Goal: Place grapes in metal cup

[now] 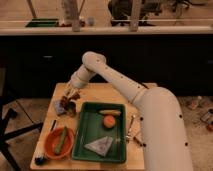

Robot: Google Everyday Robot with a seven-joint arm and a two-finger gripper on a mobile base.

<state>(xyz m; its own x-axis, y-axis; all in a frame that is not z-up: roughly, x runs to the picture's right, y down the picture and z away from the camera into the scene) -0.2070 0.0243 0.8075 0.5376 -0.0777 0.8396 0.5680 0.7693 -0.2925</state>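
On the wooden table, my gripper hangs at the far left, at the end of the white arm reaching down from the elbow. It is shut on the grapes, a small reddish bunch at its tip. The metal cup, small, dark and shiny, stands just below and slightly right of the gripper. The grapes are held right above the cup's rim, apart from the table. A pale blue-grey lump lies against the cup's left side.
A green tray holds an orange round fruit, a yellowish piece and a grey wedge. An orange bowl with a green vegetable stands front left. Cutlery lies right of the tray.
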